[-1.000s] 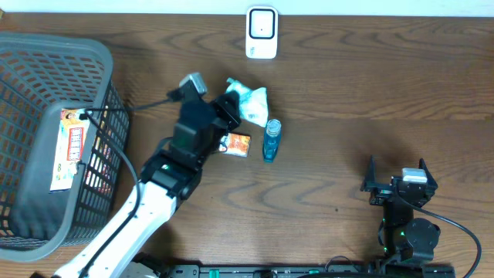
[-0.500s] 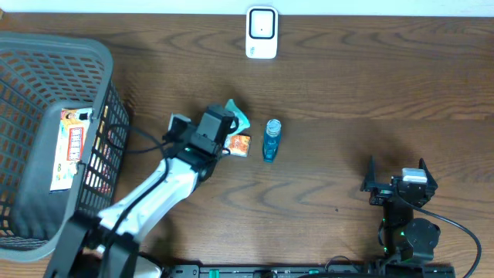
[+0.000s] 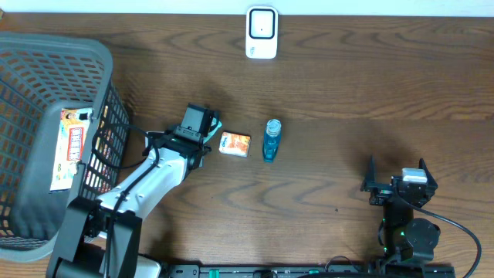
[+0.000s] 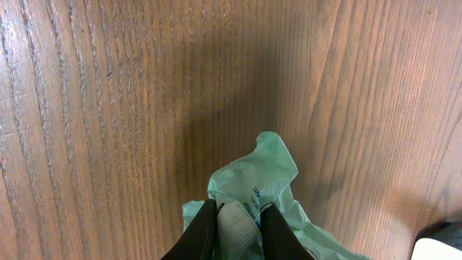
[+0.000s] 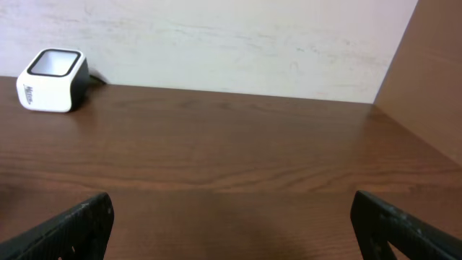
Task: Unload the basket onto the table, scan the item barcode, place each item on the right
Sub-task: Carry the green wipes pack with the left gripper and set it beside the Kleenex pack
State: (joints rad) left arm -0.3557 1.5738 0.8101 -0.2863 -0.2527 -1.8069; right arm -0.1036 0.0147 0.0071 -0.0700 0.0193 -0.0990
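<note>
Left gripper: we found the left gripper (image 4: 237, 217) pinched shut on the packet (image 4: 254, 177), with one crumpled end clamped between its fingers (image 4: 204, 235).
Right gripper: the right gripper (image 3: 395, 184) sat at the near right of the table (image 3: 347, 85), jaws wide apart and holding nothing.
Packet's place: it was in the left gripper, between the basket (image 3: 46, 54) and the box (image 3: 235, 144), well apart from the scanner (image 3: 262, 32) at the far edge. We could not tell whether it hung clear of the wood.
Handling: we judged the packet light, soft and crinkly, a thin film that would sag and fold over itself, and slick enough to slide out of a loose pinch.
Where to hold: we thought an end seam best, gripped firmly, so the flat printed face stayed free for the scanner.
Left wrist view only: it showed the grip itself and some small print near the fingers; we made out no barcode.
Overhead only: it gave the layout, including the bottle (image 3: 271, 139) just beside the box, but the gripper hid all but a sliver of the packet.
Right wrist view only: it showed the scanner from the side, with its top face, and no packet.
</note>
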